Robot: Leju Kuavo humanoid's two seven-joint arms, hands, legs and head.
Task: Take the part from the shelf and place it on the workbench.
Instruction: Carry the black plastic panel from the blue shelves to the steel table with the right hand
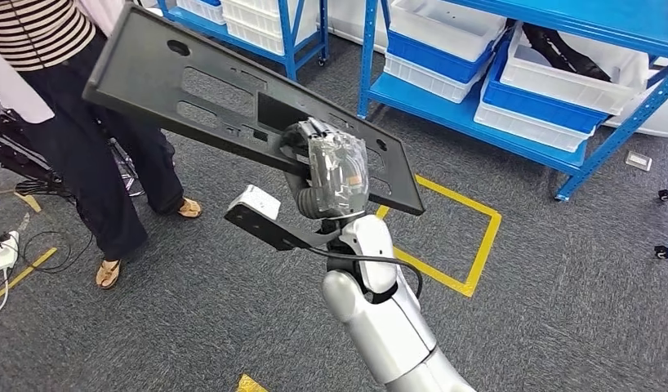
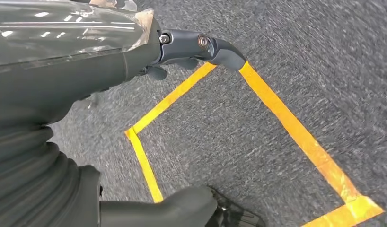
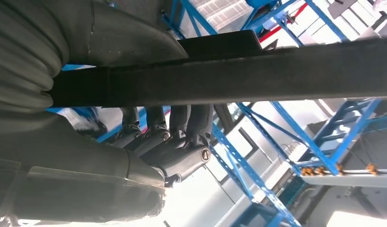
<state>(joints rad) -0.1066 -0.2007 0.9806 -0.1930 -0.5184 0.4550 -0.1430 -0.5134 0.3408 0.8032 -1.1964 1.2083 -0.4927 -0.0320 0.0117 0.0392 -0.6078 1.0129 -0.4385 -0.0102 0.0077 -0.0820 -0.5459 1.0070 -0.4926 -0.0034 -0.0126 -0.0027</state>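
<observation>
A person in a striped top and dark trousers (image 1: 86,139) stands on the grey carpet, just left of the flat black plastic panel with cut-out slots (image 1: 208,98); that panel is the part, and it is held up in the air, tilted, well clear of the floor; the right hand (image 1: 327,175) has it, thumb on one face and dark fingers (image 3: 177,137) wrapped round the other side of its edge, as the right wrist view shows; below the panel, a square of yellow tape (image 1: 469,245) is laid on the carpet; beyond the panel, to its right, the blue steel shelving with white and blue bins (image 1: 510,73) lines the wall.

The left hand (image 2: 191,52) hangs over the tape square; a finger juts out with nothing against it, so I judge it empty, though how far its fingers are spread I cannot tell.

As for progress: the part is off the shelf and carried, so the picking seems done; I see no workbench, so the carrying and setting down are left.
</observation>
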